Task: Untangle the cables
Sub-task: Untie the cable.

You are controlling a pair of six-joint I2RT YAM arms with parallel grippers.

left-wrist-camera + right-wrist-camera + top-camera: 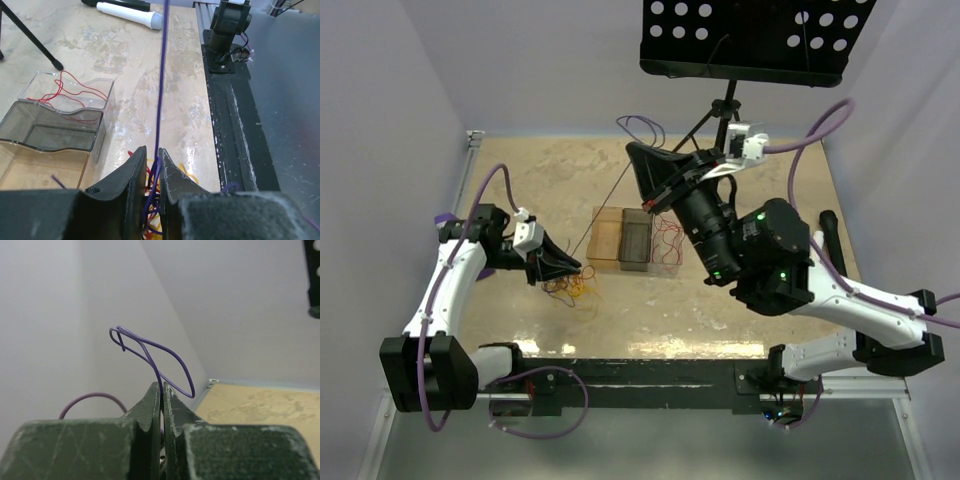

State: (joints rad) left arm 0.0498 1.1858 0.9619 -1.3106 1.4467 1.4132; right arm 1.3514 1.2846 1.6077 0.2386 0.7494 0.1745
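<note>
Left fingers (152,151): nearly closed, pinching the purple cable (162,75) at the tips, well above the counter (180,100).
Right fingers (161,386): closed on the same purple cable, raised well above the counter; a free loop sticks out past the tips.
Purple run: taut, straight line between the two pairs of fingers; lower end goes into the tangle under the left fingers.
Tangle (576,290): yellow, orange and some red strands, knotted and hanging from the left fingertips.
Red cable (65,90): lies loose in the clear tray (109,95), to the right of the left fingers, well apart from the tangle.
Dark tray (50,145), amber tray (30,172): in a row with the clear tray, nearer the left fingers; can't tell contents for sure.
Done: red looks sorted into its tray; purple partly drawn out.
Left: purple's lower end not yet free of the tangle; yellow, orange and the leftover red need separating. Early-to-mid, I'd judge.
Risk: a taut pull may drag the whole tangle instead of slipping purple out.
</note>
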